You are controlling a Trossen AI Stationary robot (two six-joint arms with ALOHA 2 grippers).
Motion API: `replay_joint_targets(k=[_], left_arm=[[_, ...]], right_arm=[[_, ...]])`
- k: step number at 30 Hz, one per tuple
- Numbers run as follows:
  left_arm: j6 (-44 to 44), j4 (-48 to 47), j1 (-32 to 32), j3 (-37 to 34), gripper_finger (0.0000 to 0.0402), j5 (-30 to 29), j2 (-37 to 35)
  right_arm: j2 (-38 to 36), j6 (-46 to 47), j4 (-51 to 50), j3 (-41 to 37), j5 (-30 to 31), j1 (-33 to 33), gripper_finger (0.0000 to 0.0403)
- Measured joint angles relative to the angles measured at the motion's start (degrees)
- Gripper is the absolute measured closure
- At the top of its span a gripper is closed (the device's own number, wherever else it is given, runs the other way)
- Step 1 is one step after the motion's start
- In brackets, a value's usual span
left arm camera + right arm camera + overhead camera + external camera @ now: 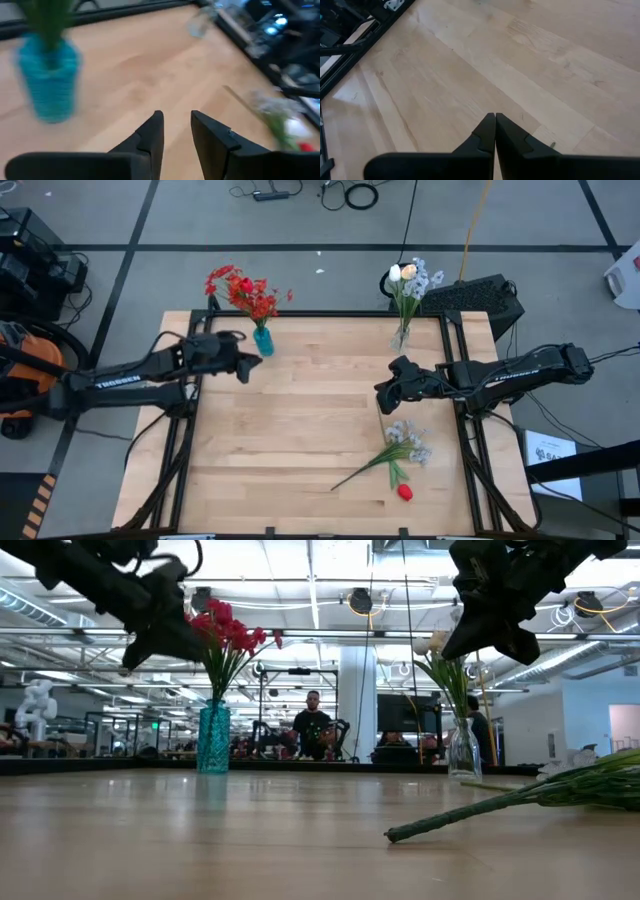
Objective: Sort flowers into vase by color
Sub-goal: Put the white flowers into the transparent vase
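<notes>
A blue vase (263, 340) at the table's far left holds red flowers (245, 292); it shows too in the low view (213, 738) and the left wrist view (49, 80). A clear vase (401, 336) at the far right holds cream and pale flowers (412, 278). A pale fluffy spray (405, 442) with a long green stem and a red tulip bud (405, 492) lie flat on the table near its right near corner. My left gripper (246, 367) hovers open beside the blue vase, empty (176, 127). My right gripper (382, 394) hovers shut and empty (495, 119) above bare wood, far of the spray.
Black frame rails run along the table's left and right edges (467, 430). Bare wood lies across the table's middle (300, 420). A dark keyboard-like box (470, 298) sits beyond the far right corner. People stand in the room behind the table (312, 725).
</notes>
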Motion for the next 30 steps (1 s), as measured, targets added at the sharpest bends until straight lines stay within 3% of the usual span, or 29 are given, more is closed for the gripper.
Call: replay_joint_targets(k=[7,14,21,30], left_arm=[[-5.7,14.0,-17.4,0.0,0.0307,-11.9,3.4],[-5.6,27.6,-30.2,0.8,0.0307,-22.9,12.7],[-3.8,27.1,-37.0,9.8,0.0307,-27.6,26.2],[-3.7,13.3,-37.7,24.8,0.0307,-27.5,40.5]], right_arm=[[0.0,-1.2,-0.1,0.0,-2.2,0.0,0.0399],[0.0,-1.3,-3.0,0.0,-6.6,0.0,0.0399],[0.0,-0.1,-8.9,0.0,-10.3,0.1,0.0399],[0.0,4.7,-12.7,0.0,-12.5,0.1,0.0399]])
